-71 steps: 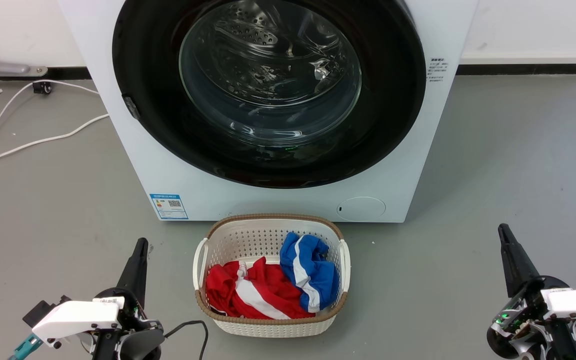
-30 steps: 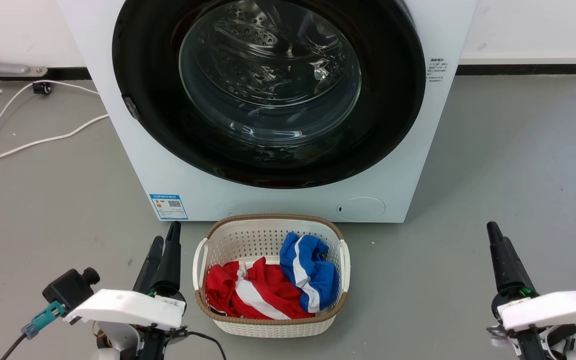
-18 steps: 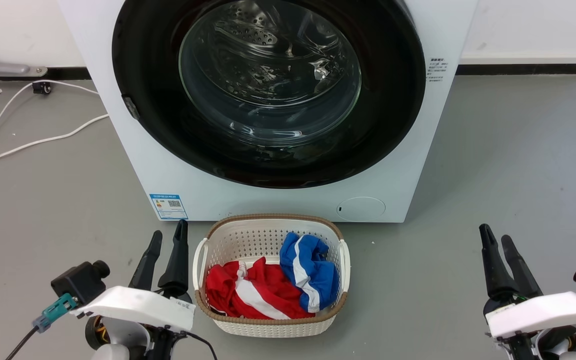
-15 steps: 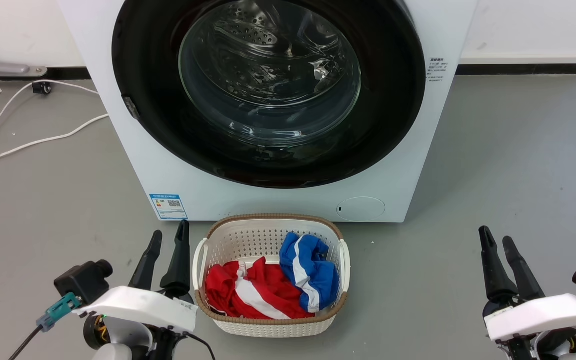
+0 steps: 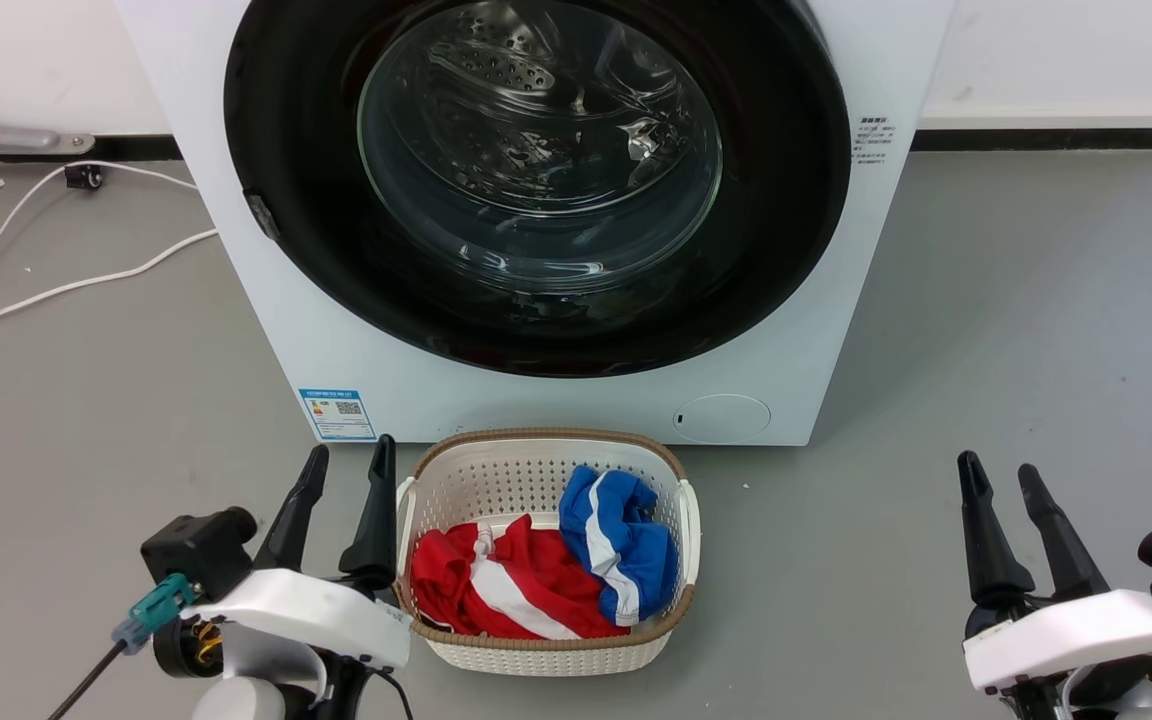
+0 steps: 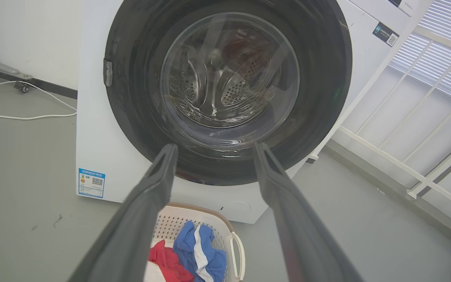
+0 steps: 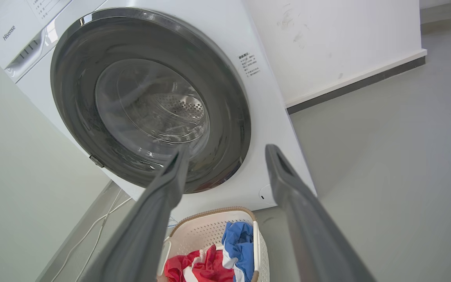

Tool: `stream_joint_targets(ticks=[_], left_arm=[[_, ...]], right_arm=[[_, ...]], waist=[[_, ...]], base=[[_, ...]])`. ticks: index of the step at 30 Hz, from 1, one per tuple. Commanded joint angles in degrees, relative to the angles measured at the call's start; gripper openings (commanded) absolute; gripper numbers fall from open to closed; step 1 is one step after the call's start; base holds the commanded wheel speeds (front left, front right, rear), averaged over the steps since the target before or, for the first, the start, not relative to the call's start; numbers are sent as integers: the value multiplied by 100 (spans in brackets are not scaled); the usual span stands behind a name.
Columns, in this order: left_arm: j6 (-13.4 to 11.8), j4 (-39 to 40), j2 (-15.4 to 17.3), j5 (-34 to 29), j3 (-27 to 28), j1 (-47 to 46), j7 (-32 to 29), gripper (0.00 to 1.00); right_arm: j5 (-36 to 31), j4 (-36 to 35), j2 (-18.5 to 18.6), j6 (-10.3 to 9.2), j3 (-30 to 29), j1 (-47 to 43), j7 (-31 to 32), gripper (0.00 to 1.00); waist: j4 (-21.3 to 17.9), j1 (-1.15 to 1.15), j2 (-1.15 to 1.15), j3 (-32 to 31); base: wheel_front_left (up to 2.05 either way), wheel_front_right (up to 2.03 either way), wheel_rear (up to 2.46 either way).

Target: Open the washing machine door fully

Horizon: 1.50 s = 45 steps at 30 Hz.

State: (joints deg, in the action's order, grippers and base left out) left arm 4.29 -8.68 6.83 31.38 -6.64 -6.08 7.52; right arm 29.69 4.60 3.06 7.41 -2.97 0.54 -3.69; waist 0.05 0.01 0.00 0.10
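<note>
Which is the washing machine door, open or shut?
Shut: the washing machine door lies flush on the machine's white front.

The head view's top edge cuts off the upper arc of the washing machine door [image 5: 536, 190]. Print on the blue sticker [image 5: 337, 413] and the side label [image 5: 874, 138] is too small to read. In the left wrist view, fingers of the left gripper [image 6: 214, 150] hide part of the laundry basket [image 6: 182, 221], which runs off the bottom edge.

Grey floor [image 5: 1036, 300] meets white wall [image 5: 1056, 50], dark skirting [image 5: 1046, 137]; perhaps slatted blinds [image 6: 444, 47].
</note>
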Motion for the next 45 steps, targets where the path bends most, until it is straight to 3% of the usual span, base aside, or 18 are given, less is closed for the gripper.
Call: stream_joint_targets(ticks=[1,30,45], left_arm=[[-38,44,55,-176,-32,-119,60,100],[-225,-155,265,-1673,-355,-114,453,100],[-125,-329,174,-2075,-314,-137,643,100]], right_arm=[[-185,-93,-7,11,-2,-16,-50,100],[-1848,-287,-17,12,-10,-233,-158,100],[-2268,-224,-23,7,12,-259,-309,100]], waist=[[3,-1,0,-3],[32,-1,0,-75],[48,-1,0,-64]], base=[[0,0,0],[0,0,0],[0,0,0]])
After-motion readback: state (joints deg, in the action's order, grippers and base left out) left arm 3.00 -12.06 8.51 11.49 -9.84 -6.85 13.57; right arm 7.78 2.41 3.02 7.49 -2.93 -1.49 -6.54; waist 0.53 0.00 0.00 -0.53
